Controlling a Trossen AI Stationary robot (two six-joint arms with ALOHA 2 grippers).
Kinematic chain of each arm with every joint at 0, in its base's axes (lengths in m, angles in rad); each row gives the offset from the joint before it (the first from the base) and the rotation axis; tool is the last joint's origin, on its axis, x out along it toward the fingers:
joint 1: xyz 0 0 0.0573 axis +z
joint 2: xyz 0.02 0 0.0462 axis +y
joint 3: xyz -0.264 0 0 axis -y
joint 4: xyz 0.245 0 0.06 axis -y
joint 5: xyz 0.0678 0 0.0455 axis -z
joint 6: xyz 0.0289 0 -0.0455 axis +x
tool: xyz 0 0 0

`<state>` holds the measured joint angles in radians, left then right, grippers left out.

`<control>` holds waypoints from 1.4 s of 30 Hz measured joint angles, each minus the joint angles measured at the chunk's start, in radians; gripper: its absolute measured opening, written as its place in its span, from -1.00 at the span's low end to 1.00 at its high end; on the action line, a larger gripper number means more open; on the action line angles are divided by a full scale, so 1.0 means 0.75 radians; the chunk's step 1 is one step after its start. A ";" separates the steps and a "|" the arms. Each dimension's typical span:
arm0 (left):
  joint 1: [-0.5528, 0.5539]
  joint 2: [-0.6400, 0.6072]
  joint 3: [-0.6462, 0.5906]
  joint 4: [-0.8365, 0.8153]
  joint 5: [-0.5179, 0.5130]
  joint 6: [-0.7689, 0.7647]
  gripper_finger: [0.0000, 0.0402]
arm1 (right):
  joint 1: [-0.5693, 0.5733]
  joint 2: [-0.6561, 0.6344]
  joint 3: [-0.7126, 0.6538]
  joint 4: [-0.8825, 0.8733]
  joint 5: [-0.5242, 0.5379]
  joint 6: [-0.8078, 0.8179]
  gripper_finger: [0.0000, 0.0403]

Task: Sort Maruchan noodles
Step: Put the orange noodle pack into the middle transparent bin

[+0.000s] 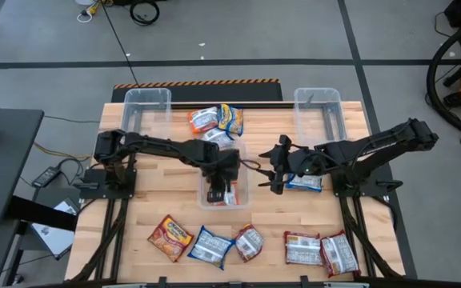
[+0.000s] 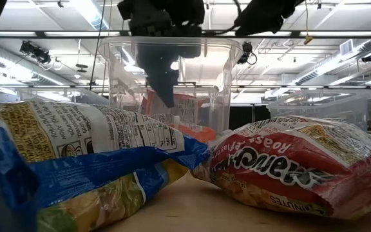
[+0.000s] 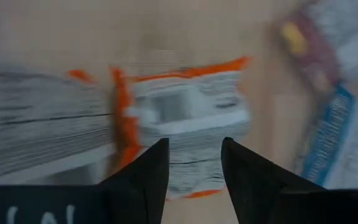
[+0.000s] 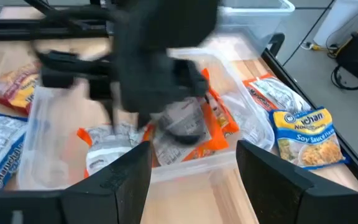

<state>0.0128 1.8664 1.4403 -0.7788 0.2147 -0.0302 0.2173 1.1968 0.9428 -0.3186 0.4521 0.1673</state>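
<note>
The Maruchan noodles are crinkly packets. Several orange ones (image 4: 185, 127) lie in the clear centre bin (image 1: 245, 192). My left gripper (image 1: 218, 190) is down inside that bin, open, with its fingers standing over an orange packet (image 3: 188, 115). My right gripper (image 1: 274, 164) hangs open just right of the bin, above the table, and faces it (image 4: 191, 168). A blue packet (image 1: 304, 182) lies flat under the right arm. More packets lie flat in a row along the near edge, among them an orange one (image 1: 170, 238), a blue one (image 1: 209, 246) and a red one (image 1: 302, 248).
Two more clear bins stand at the far edge, one to the left (image 1: 146, 100) and one to the right (image 1: 317, 100). Between them lie an orange packet (image 1: 203, 120) and a yellow-blue packet (image 1: 230, 118). In the low view a blue packet (image 2: 76, 167) and a red packet (image 2: 282, 167) fill the foreground.
</note>
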 joint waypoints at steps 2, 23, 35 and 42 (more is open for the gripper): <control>0.008 0.000 0.000 0.010 0.025 0.053 -0.22 | -0.004 0.000 0.000 0.001 -0.003 0.019 0.19; -0.030 0.170 0.209 -0.140 -0.001 0.709 -0.12 | 0.058 0.000 0.000 -0.093 -0.015 0.271 0.19; -0.029 0.229 0.252 -0.202 0.104 0.931 0.09 | 0.077 0.002 0.000 -0.170 -0.017 0.349 0.19; -0.028 0.299 0.252 -0.161 0.104 0.937 -0.05 | 0.077 0.001 -0.001 -0.175 -0.042 0.386 0.19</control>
<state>-0.0078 2.0909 1.6291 -0.8995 0.2931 0.6729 0.2749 1.1976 0.9424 -0.4498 0.4205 0.4569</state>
